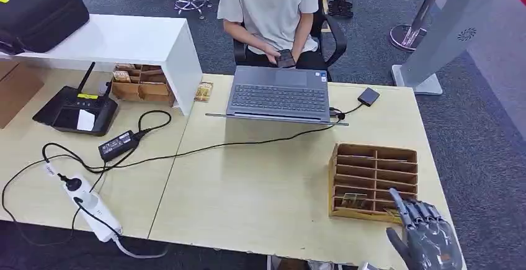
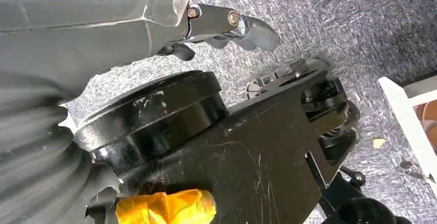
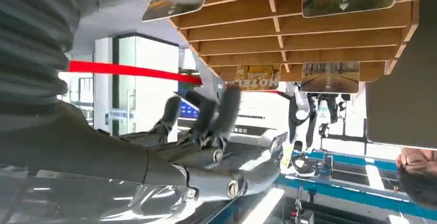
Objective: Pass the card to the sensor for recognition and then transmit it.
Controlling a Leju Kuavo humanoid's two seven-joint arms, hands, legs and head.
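Wooden slotted card rack (image 1: 372, 180) sits near the worktop's front right corner with a card (image 1: 354, 200) in its front slot, and the right hand (image 1: 422, 236), fingers spread and empty, hovers just beside it, so fetching comes first, needing a careful pinch.

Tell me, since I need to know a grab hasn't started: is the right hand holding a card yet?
No. The right hand is empty, fingers spread, just beside the wooden rack where cards still sit in slots.
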